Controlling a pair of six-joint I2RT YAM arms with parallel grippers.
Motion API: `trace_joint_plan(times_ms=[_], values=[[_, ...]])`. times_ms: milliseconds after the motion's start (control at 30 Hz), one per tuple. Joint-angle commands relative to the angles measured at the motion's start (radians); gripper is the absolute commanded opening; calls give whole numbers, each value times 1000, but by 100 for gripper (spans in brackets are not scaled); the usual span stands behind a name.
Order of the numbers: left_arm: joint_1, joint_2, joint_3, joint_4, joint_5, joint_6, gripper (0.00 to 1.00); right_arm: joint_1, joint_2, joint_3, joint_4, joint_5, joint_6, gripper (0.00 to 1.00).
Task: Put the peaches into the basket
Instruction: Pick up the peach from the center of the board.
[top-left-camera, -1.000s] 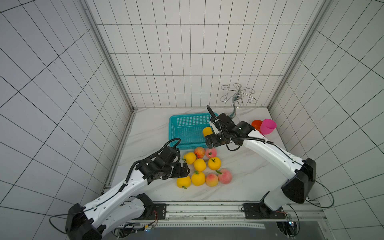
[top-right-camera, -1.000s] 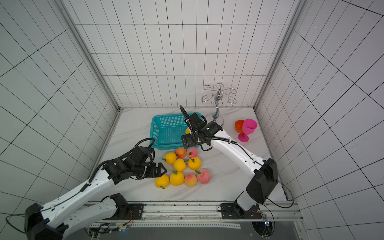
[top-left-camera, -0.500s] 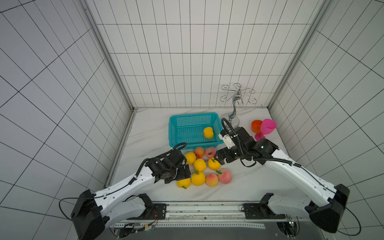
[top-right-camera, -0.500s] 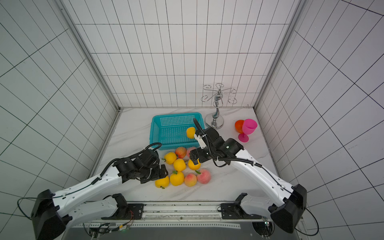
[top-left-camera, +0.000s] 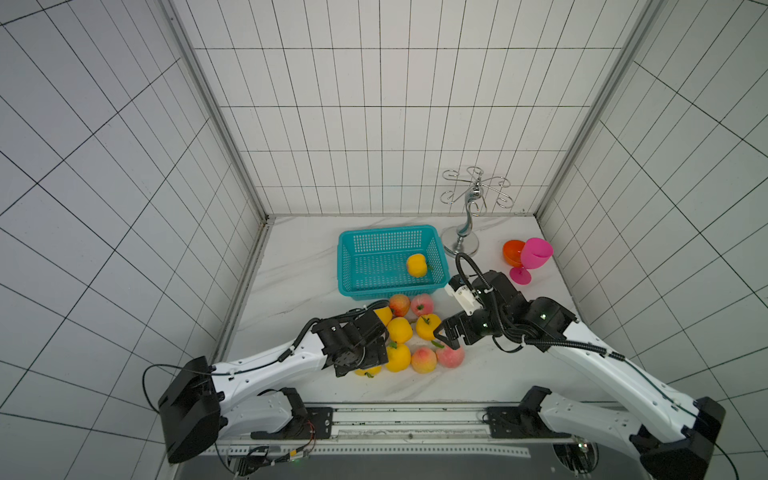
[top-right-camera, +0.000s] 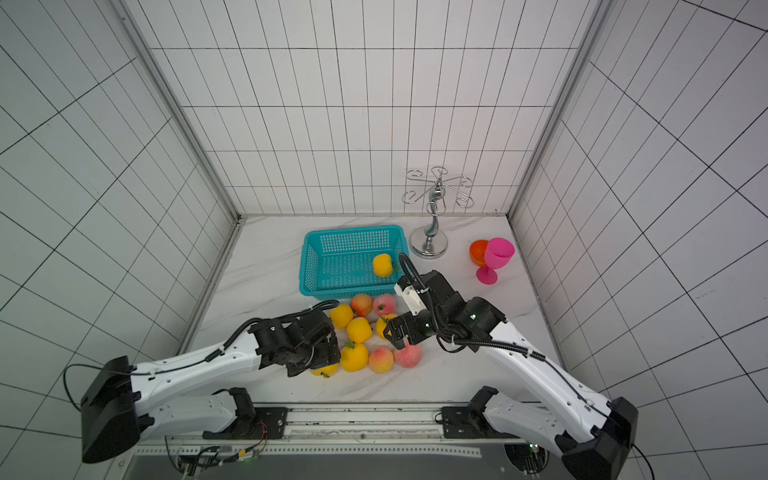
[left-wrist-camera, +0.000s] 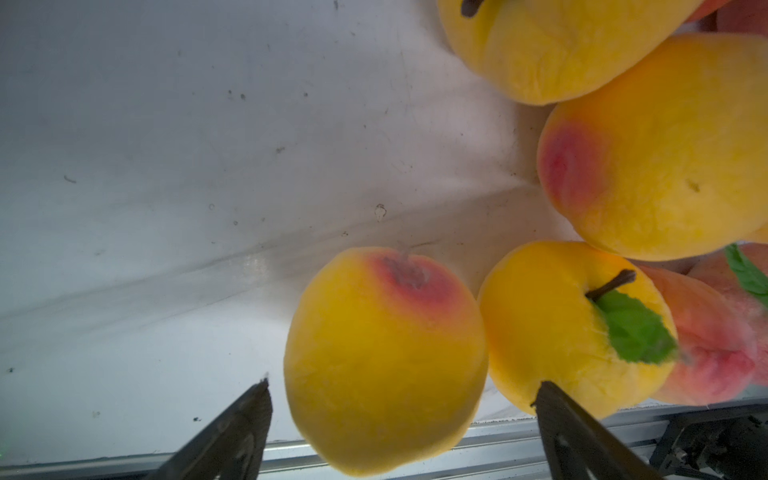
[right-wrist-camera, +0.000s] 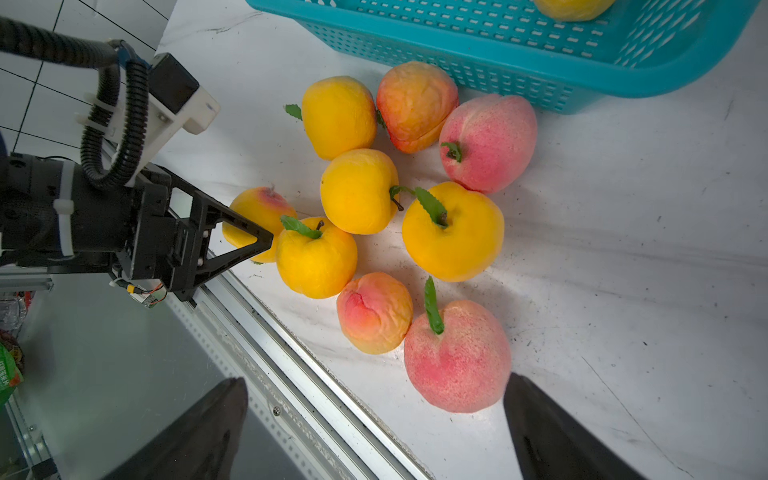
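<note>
Basket (top-left-camera: 386, 231): on the worktop (top-left-camera: 299, 266), at 12 o'clock from the loose fruit.
Basket peach (top-left-camera: 416, 265): one, yellow, inside toward the 3 o'clock wall.
Loose peaches (top-left-camera: 400, 329): nine in a cluster on the worktop at 6 o'clock from the basket, the nearest just beside its wall.
Left tool (left-wrist-camera: 403, 384): open, jaws spread either side of a yellow peach (left-wrist-camera: 386, 361) at the cluster's 7 o'clock corner; a gap shows on one side.
Right tool (right-wrist-camera: 374, 380): open, gripping nothing, over the pink peach (right-wrist-camera: 457, 357) at the cluster's 5 o'clock corner.
</note>
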Motion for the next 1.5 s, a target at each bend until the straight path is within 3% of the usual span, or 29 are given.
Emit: trace_joint_plan(times_ms=[0,633,767,967,1300,1467], values=[[-4,24,-13,22,-40,-43,96,8,4,-40,18,-20,22,100],[1,115,1,27,-33,-2,88,2,85,-5,50,28,8,100],[2,132,35,-12,-42,23,80,2,74,-7,57,33,5,99],[18,145,82,-50,-44,50,77,-1,72,7,54,34,-12,99],[30,102,280,-243,-75,106,77,-23,57,76,45,31,-16,98],[97,85,410,-302,-61,159,77,-47,47,130,44,32,-22,98]])
